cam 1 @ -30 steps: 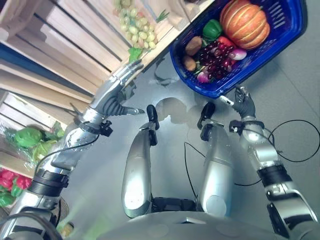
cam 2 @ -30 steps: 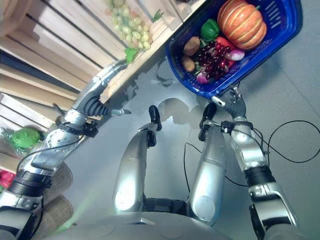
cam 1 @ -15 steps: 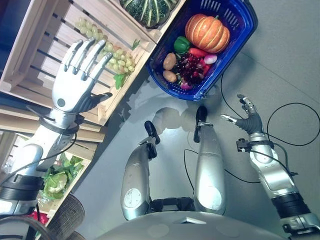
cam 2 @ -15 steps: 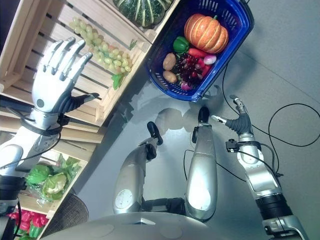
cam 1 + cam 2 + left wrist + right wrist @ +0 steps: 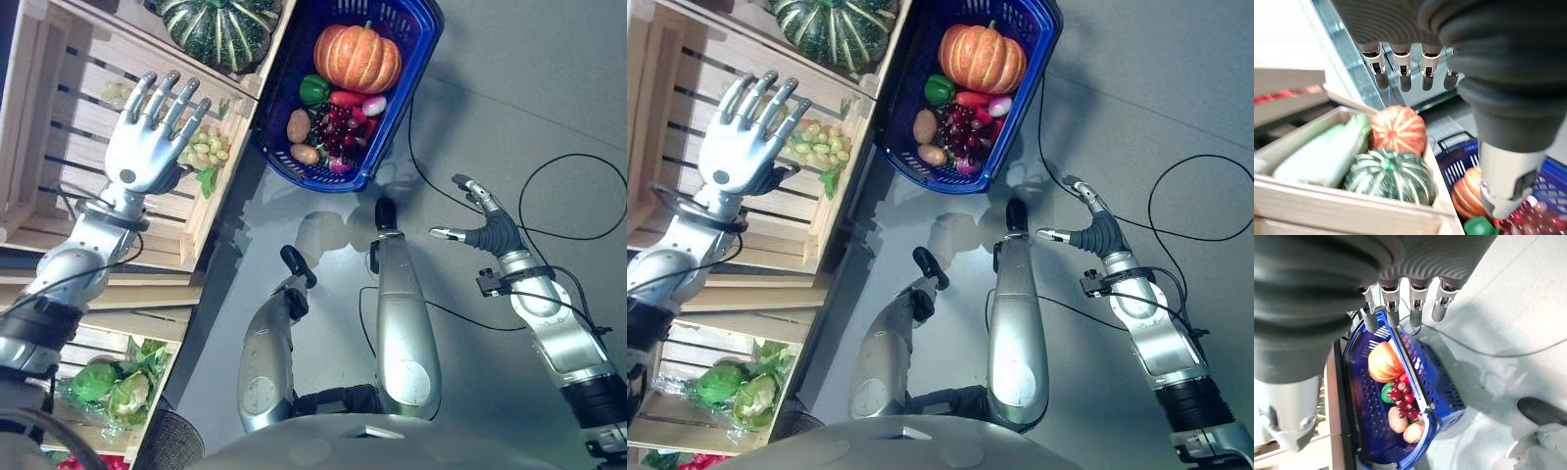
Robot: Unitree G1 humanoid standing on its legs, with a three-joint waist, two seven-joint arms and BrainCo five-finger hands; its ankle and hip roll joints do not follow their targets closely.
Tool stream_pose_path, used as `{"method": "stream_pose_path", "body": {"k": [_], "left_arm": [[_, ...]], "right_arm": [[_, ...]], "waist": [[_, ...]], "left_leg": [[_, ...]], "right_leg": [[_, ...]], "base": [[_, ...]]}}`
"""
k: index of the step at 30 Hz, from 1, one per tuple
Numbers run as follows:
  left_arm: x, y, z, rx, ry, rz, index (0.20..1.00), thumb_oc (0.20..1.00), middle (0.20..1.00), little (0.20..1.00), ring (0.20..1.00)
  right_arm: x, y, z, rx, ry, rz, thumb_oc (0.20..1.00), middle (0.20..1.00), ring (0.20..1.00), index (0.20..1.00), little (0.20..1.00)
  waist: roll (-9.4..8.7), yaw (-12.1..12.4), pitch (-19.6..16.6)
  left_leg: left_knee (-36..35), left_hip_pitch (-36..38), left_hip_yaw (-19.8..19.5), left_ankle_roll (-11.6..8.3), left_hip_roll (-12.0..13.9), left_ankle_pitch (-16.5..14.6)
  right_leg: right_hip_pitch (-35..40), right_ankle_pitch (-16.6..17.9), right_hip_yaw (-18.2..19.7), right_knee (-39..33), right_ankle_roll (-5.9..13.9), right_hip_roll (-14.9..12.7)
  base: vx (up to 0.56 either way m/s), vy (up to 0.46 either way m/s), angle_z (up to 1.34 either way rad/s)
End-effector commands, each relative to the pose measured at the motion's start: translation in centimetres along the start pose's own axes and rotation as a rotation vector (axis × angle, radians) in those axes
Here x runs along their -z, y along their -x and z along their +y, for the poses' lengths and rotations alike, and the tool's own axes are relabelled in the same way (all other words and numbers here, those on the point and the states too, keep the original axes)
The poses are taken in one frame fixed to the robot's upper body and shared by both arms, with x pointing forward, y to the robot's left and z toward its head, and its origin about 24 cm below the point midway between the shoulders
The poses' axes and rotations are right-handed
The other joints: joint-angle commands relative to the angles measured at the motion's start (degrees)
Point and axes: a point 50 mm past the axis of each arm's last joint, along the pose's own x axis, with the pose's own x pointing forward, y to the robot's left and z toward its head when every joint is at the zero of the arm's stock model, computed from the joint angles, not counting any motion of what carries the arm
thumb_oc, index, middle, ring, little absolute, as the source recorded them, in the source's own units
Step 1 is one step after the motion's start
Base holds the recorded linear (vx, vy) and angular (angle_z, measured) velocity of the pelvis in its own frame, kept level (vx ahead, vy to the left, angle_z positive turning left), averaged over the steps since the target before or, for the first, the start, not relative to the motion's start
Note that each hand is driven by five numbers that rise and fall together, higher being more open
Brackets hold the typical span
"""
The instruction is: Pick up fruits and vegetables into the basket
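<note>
Grapes (image 5: 203, 149) lie in the crate (image 5: 59, 157) beside the basket (image 5: 416, 44), so my left hand (image 5: 147, 147) hovers spread above them to grasp, my right hand (image 5: 482, 223) empty, relaxed, well clear.

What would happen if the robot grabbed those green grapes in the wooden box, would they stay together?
Probably mostly. The green grapes look like one bunch with a leaf attached, so they should lift together but droop and dangle. The small round berries may slip between fingers or come loose if squeezed. The open left hand hovers over them, and a gentle grip seems wisest.
</note>
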Motion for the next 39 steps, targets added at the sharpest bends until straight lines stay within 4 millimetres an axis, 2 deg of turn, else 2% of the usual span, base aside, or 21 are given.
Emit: {"method": "stream_pose_path", "body": {"k": [1, 10, 18, 26, 33, 39], "left_arm": [[1.7, 0.5, -1.0, 0.080, -0.029, 0.104, 1.000, 1.000, 1.000, 1.000, 1.000], [3.0, 0.5, -3.9, 0.264, -0.072, 0.183, 1.000, 1.000, 1.000, 1.000, 1.000], [4.7, 1.8, -5.7, 0.419, -0.175, 0.269, 1.000, 1.000, 1.000, 1.000, 1.000], [7.1, 2.8, -5.5, 0.416, -0.407, 0.377, 1.000, 1.000, 1.000, 1.000, 1.000], [7.9, 2.7, -4.9, 0.354, -0.461, 0.477, 1.000, 1.000, 1.000, 1.000, 1.000], [8.2, 2.0, -4.5, 0.327, -0.492, 0.485, 1.000, 1.000, 1.000, 1.000, 1.000]], "right_arm": [[-2.1, 0.2, 0.0, -0.031, -0.025, -0.127, 1.000, 1.000, 1.000, 1.000, 1.000], [-2.5, -0.5, 0.2, -0.032, -0.059, -0.139, 1.000, 1.000, 1.000, 1.000, 1.000], [-2.3, -0.8, 0.5, -0.017, -0.115, -0.127, 1.000, 1.000, 1.000, 1.000, 1.000], [-2.5, -1.2, 0.5, 0.016, -0.125, -0.134, 1.000, 1.000, 1.000, 1.000, 1.000], [-2.3, -1.5, 0.7, 0.053, -0.141, -0.134, 1.000, 1.000, 1.000, 1.000, 1.000], [-2.1, -1.7, 0.8, 0.069, -0.140, -0.137, 1.000, 1.000, 1.000, 1.000, 1.000]], "waist": [[1.53, -2.8, -2.1], [0.18, -3.8, -2.1], [-1.08, -3.9, -2.1], [-2.05, -3.4, -2.1], [-2.98, -2.9, -2.1], [-3.58, -2.9, -2.1]], "left_leg": [[7.9, -6.5, -1.7, -0.32, 2.1, -5.4], [11.1, -11.3, -0.8, -0.14, 3.0, -6.5], [14.3, -15.6, -0.5, 0.34, 3.8, -8.1], [17.7, -19.7, -0.6, 1.00, 4.7, -9.9], [20.2, -22.8, -1.3, 1.42, 5.7, -11.4], [21.4, -24.5, -1.6, 1.60, 6.1, -12.1]], "right_leg": [[2.0, -1.6, 1.6, -4.9, 6.42, -0.2], [-2.3, -0.9, 2.5, -4.2, 6.43, 1.0], [-5.6, -0.3, 2.4, -3.6, 6.55, 1.0], [-9.2, 0.0, 2.1, -2.2, 6.63, 0.8], [-11.9, 0.4, 1.8, -1.4, 6.68, 0.9], [-13.3, 0.6, 1.6, -1.1, 6.71, 1.1]], "base": [[0.01, 0.025, -0.09], [0.02, 0.032, -0.08], [0.01, 0.016, 0.00], [0.00, 0.009, 0.00], [0.00, -0.001, -0.02], [0.00, -0.003, -0.02]]}}
